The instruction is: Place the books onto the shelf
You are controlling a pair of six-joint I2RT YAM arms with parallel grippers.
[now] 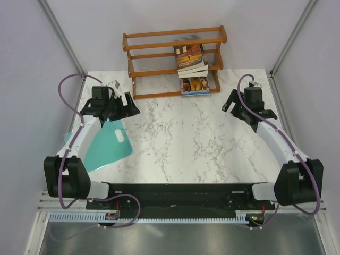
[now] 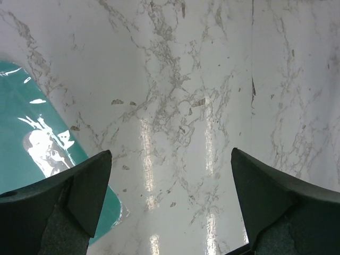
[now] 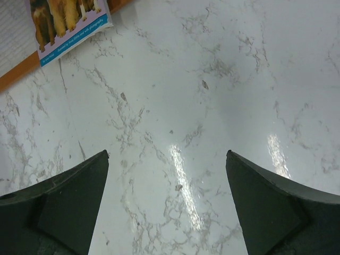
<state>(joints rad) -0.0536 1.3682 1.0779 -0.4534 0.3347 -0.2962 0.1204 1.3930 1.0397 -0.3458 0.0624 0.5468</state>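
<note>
Both arms are reaching out over the white marbled table [image 1: 180, 138], one on each side, with bare tabletop between them. The left claw [image 1: 122, 110] is hanging above the table's left part. In its wrist view the left claw [image 2: 171, 159] is showing both fingers spread wide, with nothing between them but marbled surface. A teal cutting board [image 1: 106, 146] is lying flat at the table's left edge, partly under the left arm. In the left wrist view the board's [image 2: 32, 138] rounded edge is running behind the left finger. The right claw [image 1: 249, 109] is hovering over the table's right part, near the back. Its own camera is showing the right claw [image 3: 167, 156] gaping open and gripping nothing. The wooden shelf [image 1: 174, 58] is standing at the back of the table, in the middle, against the wall. The books are sitting in a pile on the shelf's right half, leaning back across the rails. A brown-orange book [image 1: 190, 57] is lying uppermost, and pale page edges are showing just below it. A book with dogs on the cover [image 1: 195, 85] is resting lowest, at the bottom rail by the tabletop. A corner of the dog book [image 3: 69, 21] is showing at the top left of the right wrist view, well apart from the fingers. How many books are lying between those two I cannot tell.
</note>
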